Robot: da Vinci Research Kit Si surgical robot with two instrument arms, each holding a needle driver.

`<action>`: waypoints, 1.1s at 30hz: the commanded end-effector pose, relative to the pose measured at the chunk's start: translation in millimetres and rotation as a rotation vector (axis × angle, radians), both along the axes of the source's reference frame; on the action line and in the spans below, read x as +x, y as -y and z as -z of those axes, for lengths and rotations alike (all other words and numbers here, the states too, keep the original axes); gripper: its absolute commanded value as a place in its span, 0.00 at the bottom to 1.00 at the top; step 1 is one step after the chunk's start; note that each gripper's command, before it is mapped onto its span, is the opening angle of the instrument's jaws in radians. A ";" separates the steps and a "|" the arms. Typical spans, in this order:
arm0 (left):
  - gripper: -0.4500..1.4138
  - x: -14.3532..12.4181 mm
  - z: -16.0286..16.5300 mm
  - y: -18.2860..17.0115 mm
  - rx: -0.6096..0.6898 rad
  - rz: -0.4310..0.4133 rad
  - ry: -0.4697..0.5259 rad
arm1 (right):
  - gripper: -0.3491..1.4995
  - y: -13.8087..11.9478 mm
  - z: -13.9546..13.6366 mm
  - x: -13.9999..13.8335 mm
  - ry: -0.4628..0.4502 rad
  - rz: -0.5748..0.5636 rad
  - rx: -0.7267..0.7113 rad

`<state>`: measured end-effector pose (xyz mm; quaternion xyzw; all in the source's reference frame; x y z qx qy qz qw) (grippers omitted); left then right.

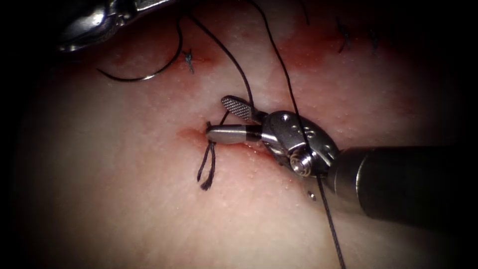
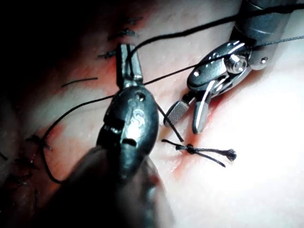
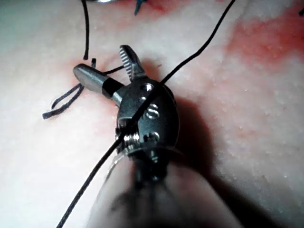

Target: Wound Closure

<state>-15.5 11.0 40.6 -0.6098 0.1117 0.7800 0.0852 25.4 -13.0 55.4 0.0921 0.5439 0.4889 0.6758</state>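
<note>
Endoscope view: your right silver needle driver [image 1: 226,118] stands with jaws parted, holding nothing, just above the small knot [image 1: 211,143]. Your left silver tool [image 2: 128,59] pinches thread; the needle is at the upper left.

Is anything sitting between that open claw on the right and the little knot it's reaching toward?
Nothing visible does. The right claw is open beside the knot on the tissue. One thread's cut end hangs just outside its jaws; another drapes over its wrist.

Endoscope above; wrist views close
</note>
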 end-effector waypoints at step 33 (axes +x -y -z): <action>0.99 15.9 -2.1 7.8 0.123 0.095 -0.322 | 0.50 -1.4 6.4 -13.5 0.262 0.294 -0.436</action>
